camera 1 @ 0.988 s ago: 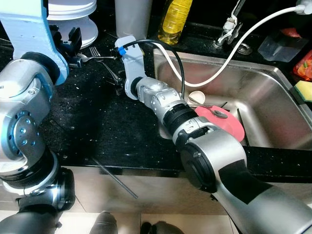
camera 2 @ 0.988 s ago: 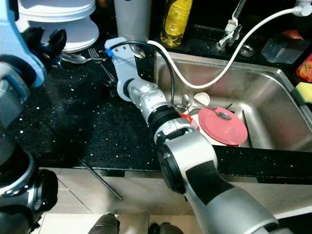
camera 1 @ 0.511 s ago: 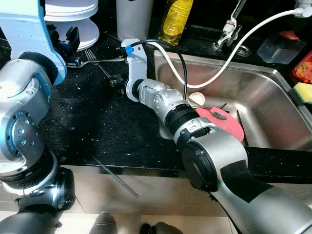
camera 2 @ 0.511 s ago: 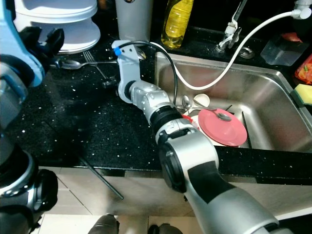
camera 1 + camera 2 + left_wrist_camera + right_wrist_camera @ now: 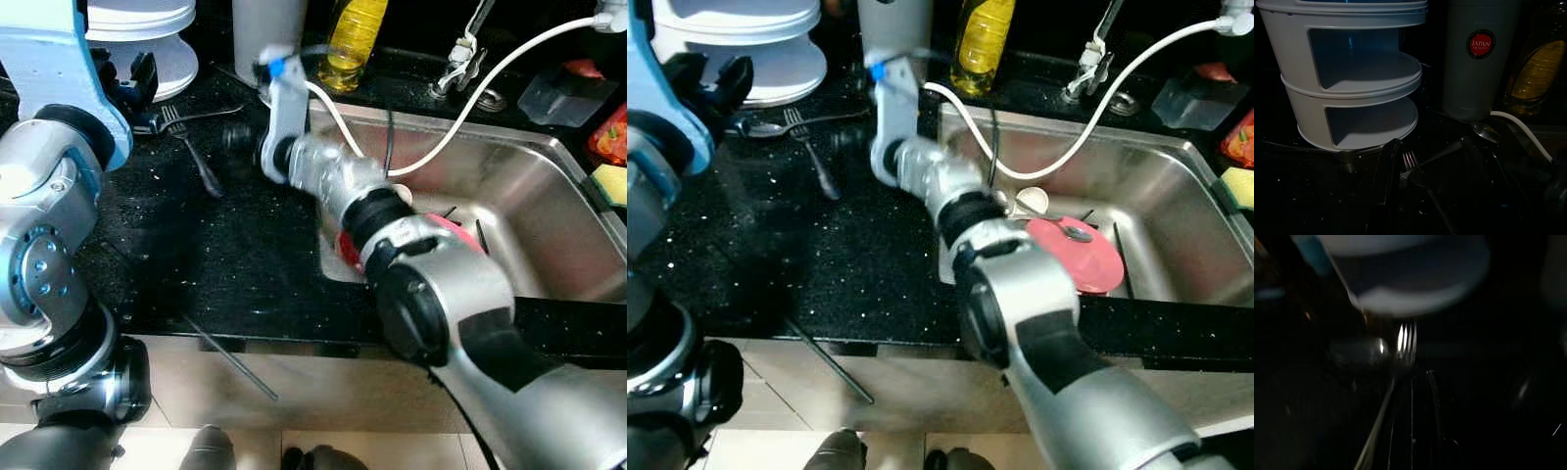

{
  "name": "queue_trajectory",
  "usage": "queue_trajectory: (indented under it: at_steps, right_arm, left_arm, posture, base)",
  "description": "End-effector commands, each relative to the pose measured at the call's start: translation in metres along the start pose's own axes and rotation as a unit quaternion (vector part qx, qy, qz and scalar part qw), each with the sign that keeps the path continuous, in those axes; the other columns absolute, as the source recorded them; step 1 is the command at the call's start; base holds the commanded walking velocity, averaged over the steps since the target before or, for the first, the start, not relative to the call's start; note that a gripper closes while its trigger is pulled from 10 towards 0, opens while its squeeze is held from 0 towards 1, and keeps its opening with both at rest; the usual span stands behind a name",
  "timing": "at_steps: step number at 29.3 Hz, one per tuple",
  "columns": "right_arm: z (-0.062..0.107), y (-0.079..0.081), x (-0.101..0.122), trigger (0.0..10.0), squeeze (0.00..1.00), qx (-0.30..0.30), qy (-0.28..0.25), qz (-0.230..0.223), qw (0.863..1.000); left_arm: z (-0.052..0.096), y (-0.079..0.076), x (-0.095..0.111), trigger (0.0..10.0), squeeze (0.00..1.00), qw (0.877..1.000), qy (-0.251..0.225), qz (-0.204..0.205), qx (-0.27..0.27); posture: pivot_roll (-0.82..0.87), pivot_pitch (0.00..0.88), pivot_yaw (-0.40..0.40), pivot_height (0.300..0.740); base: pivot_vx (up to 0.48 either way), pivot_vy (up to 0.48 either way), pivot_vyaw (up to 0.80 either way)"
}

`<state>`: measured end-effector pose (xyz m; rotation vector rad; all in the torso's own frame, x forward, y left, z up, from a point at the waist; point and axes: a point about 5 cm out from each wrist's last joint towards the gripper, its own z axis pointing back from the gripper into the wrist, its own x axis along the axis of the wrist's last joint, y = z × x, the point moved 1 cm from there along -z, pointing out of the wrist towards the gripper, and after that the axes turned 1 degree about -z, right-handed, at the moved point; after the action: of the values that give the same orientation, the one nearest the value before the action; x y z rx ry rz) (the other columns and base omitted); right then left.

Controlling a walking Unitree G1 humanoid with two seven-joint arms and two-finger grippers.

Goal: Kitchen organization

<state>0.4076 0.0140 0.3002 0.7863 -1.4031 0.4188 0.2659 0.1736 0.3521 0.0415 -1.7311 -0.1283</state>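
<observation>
Left wrist view looks along the left gripper [image 5: 1425, 171], whose two black fingers [image 5: 1385, 181] stand apart over the dark counter with the tines of a fork [image 5: 1409, 159] between them; nothing is clamped. In the head views that gripper [image 5: 137, 83] hangs at about ten o'clock on the counter [image 5: 196, 255], just beside the white tiered rack [image 5: 147, 29], and the fork [image 5: 186, 147] lies free on the stone with its tines toward twelve and its handle trailing toward five. A spoon [image 5: 759, 125] lies at nine o'clock of the fork's tines. The right gripper [image 5: 235, 137] is blurred, reaching across the counter at about three o'clock of the fork's handle; I cannot tell how its jaws stand. Right wrist view is dark and smeared, with fork tines [image 5: 1406, 340] bright ahead of the fingers. Beyond, at twelve, stand a grey tumbler [image 5: 265, 29] and a yellow bottle [image 5: 353, 39]. The steel sink [image 5: 549, 225] at three o'clock holds a red lid [image 5: 1078, 255], and a white hose [image 5: 470, 98] arcs over it.
</observation>
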Motion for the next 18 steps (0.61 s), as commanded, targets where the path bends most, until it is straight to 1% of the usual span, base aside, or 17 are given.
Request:
queue_trajectory:
  at_steps: [1, 4, 5, 6, 7, 8, 9, 10, 12, 13, 16, 18]
  right_arm:
    - [0.002, -0.004, 0.001, 0.0, 0.0, -0.001, 0.0, -0.009, 1.0]
    - [0.005, -0.009, 0.008, 0.0, 0.0, -0.01, -0.011, -0.001, 1.0]
    - [0.006, -0.012, 0.007, 1.0, 0.0, -0.017, -0.011, 0.006, 1.0]
    - [0.006, -0.012, 0.007, 1.0, 0.0, -0.017, -0.011, 0.006, 1.0]
    - [0.006, -0.013, 0.004, 5.0, 0.0, -0.024, -0.006, 0.019, 1.0]
    - [0.005, -0.013, -0.001, 10.0, 0.0, -0.025, 0.001, 0.025, 0.999]
    - [0.003, -0.01, -0.008, 10.0, 0.0, -0.023, 0.011, 0.025, 0.999]
    - [-0.002, 0.0, -0.023, 10.0, 1.0, -0.013, 0.032, 0.015, 0.999]
    - [-0.005, 0.006, -0.03, 10.0, 1.0, -0.01, 0.042, 0.007, 0.999]
    - [-0.005, 0.006, -0.03, 10.0, 1.0, -0.01, 0.042, 0.007, 0.999]
    - [-0.011, 0.02, -0.045, 10.0, 1.0, -0.002, 0.063, -0.001, 0.998]
    - [-0.014, 0.029, -0.05, 10.0, 1.0, 0.009, 0.073, -0.004, 0.997]
  left_arm:
    - [0.001, -0.003, -0.003, 10.0, 0.0, 1.0, 0.007, -0.001, -0.006]
    - [0.0, -0.004, -0.004, 10.0, 0.0, 1.0, 0.006, 0.0, -0.009]
    - [0.0, -0.004, -0.004, 10.0, 0.0, 1.0, 0.007, 0.001, -0.01]
    - [0.0, -0.004, -0.004, 10.0, 0.0, 1.0, 0.007, 0.001, -0.01]
    - [-0.001, -0.004, -0.004, 10.0, 0.0, 1.0, 0.007, 0.001, -0.01]
    - [-0.001, -0.004, -0.004, 10.0, 0.0, 1.0, 0.007, 0.001, -0.011]
    - [-0.002, -0.005, -0.004, 10.0, 0.0, 1.0, 0.007, 0.001, -0.013]
    - [-0.003, -0.005, -0.004, 10.0, 0.0, 1.0, 0.008, 0.002, -0.016]
    - [-0.003, -0.005, -0.004, 10.0, 0.0, 1.0, 0.008, 0.002, -0.017]
    - [-0.003, -0.005, -0.004, 10.0, 0.0, 1.0, 0.008, 0.002, -0.017]
    - [-0.004, -0.006, -0.004, 10.0, 0.0, 1.0, 0.008, 0.001, -0.018]
    - [-0.004, -0.007, -0.003, 10.0, 0.0, 1.0, 0.008, 0.001, -0.018]
  posture:
    - [0.41, 0.056, -0.12, 0.74]
    - [0.4, 0.055, -0.115, 0.74]
    - [0.4, 0.055, -0.115, 0.74]
    - [0.4, 0.055, -0.115, 0.74]
    - [0.4, 0.055, -0.115, 0.74]
    - [0.39, 0.053, -0.11, 0.74]
    - [0.39, 0.053, -0.11, 0.74]
    - [0.39, 0.053, -0.104, 0.74]
    - [0.39, 0.053, -0.102, 0.74]
    - [0.39, 0.053, -0.102, 0.74]
    - [0.4, 0.056, -0.105, 0.74]
    - [0.4, 0.058, -0.11, 0.74]
  base:
    - [0.0, 0.0, 0.0]
    - [0.0, 0.0, 0.0]
    - [0.0, 0.0, 0.0]
    - [0.0, 0.0, 0.0]
    - [0.0, 0.0, 0.0]
    - [0.0, 0.0, 0.0]
    - [0.0, 0.0, 0.0]
    - [0.0, 0.0, 0.0]
    - [0.0, 0.0, 0.0]
    - [0.0, 0.0, 0.0]
    - [0.0, 0.0, 0.0]
    - [0.0, 0.0, 0.0]
